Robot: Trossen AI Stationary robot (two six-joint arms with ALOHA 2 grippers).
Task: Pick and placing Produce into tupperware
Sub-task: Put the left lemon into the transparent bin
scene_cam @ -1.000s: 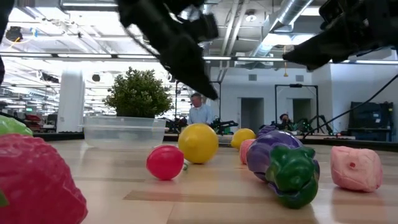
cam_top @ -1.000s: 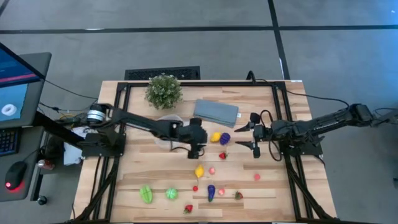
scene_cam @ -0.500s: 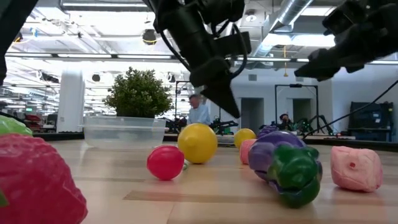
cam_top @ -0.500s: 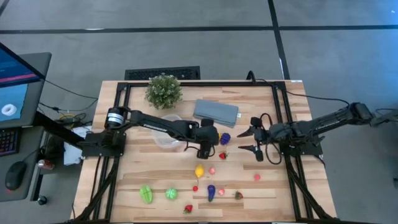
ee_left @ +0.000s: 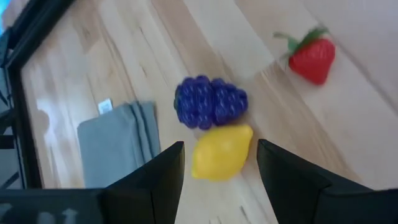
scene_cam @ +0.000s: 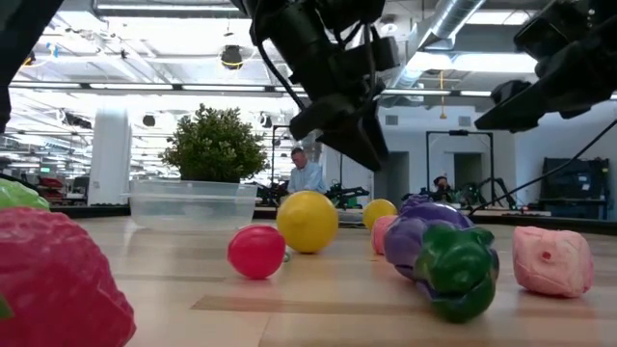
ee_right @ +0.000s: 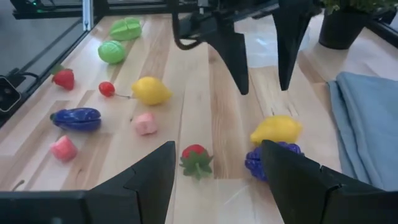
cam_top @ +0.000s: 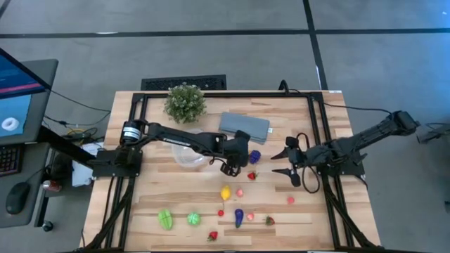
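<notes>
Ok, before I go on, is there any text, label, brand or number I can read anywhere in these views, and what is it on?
No readable text in any view.
Small white tag on the edge of the folded grey-blue cloth: too small and blurred to read.
Blue monitor screen left of the table: shows a round white icon, no legible words.
Toy produce, clear round plastic container: unmarked.

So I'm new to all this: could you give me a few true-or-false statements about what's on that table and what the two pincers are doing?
1. The left pincer hangs open above a yellow lemon. True.
2. Purple grapes touch that lemon. True.
3. The clear tupperware already holds fruit. False: it looks empty.
4. The right pincer grips a strawberry. False: it is open, holding nothing.
5. The folded cloth covers the potted plant. False: it lies beside it.
</notes>
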